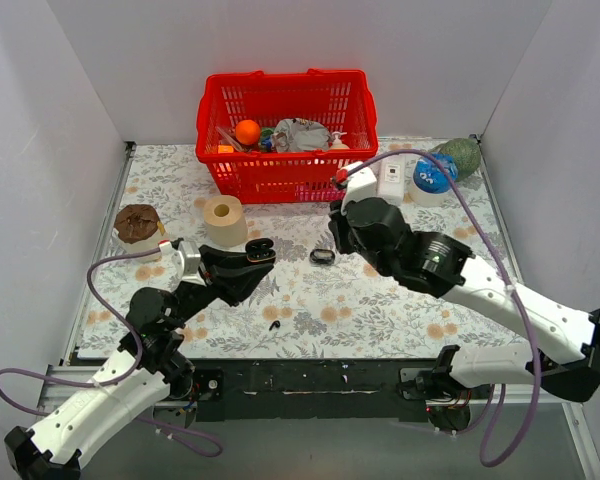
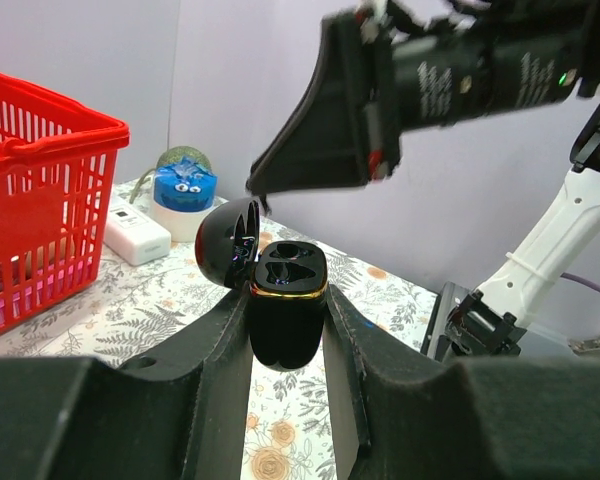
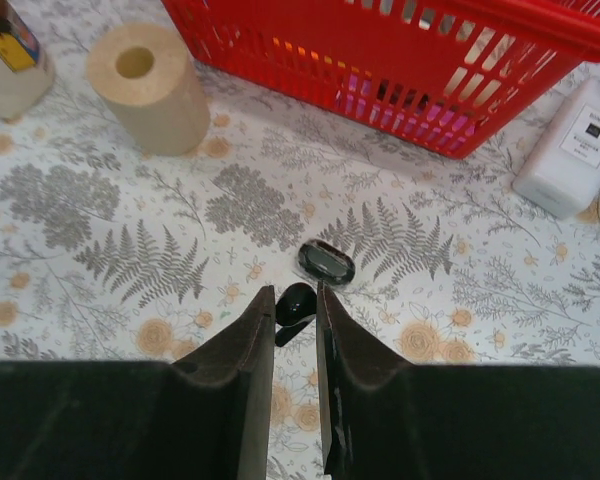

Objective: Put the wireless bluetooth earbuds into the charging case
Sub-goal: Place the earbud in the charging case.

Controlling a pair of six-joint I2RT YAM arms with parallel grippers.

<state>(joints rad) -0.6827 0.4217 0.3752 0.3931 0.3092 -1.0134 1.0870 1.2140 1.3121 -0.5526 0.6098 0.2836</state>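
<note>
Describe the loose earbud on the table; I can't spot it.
From the red basket come toward the near table edge, past the charging case in the left fingers. The loose earbud is the tiny black speck alone there; the other earbud sits between the right fingers.

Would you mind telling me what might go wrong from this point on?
The right hand pinches a bud only at its fingertips, so it may twist or drop. The left hand grips the open case by its lower body; pressing a bud in may tip it. The other bud lies near the left arm and may get swept.
</note>
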